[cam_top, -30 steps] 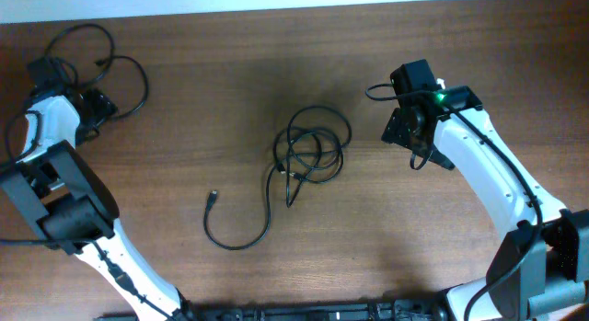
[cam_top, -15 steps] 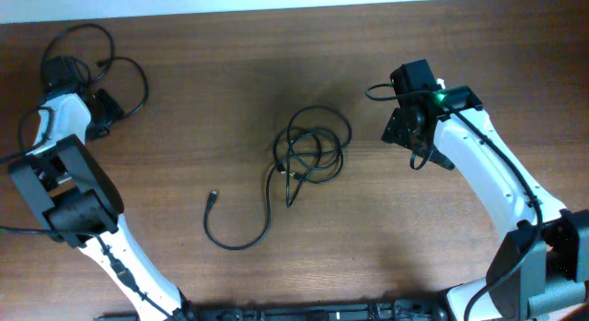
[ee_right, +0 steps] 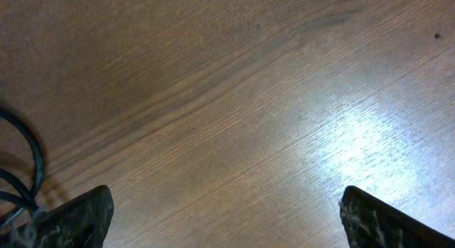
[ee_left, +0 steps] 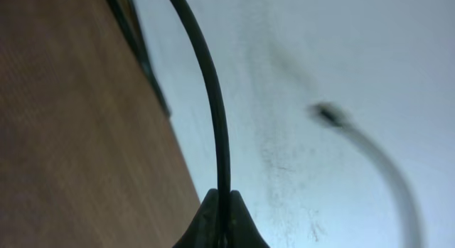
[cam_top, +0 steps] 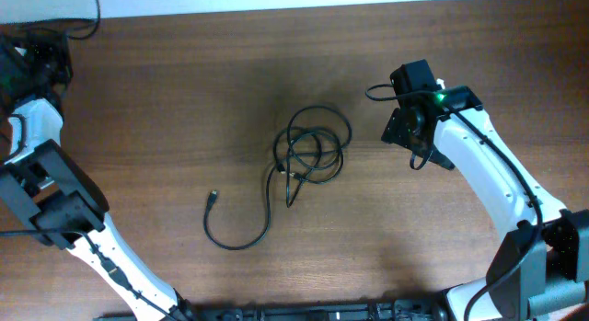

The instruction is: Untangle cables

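Observation:
A black cable (cam_top: 308,155) lies in tangled loops at the table's centre, its tail curling left to a small plug (cam_top: 213,197). A second black cable (ee_left: 213,99) is pinched between the jaws of my left gripper (ee_left: 222,221), which is shut on it at the table's far left back corner (cam_top: 41,56). That cable arcs past the table edge; its blurred end (ee_left: 334,116) hangs over the pale surface beyond. My right gripper (ee_right: 227,223) is open over bare wood, right of the tangle (cam_top: 405,128). An edge of the tangled loops (ee_right: 32,163) shows at the left of its view.
The back edge of the wooden table (cam_top: 276,13) meets a white surface (ee_left: 341,56). The left arm's body (cam_top: 55,201) stands along the left side, the right arm (cam_top: 497,183) along the right.
My left gripper closed on the second cable and swung toward the back left corner, dragging its loops off the table there. The right arm and the central tangle stayed put.

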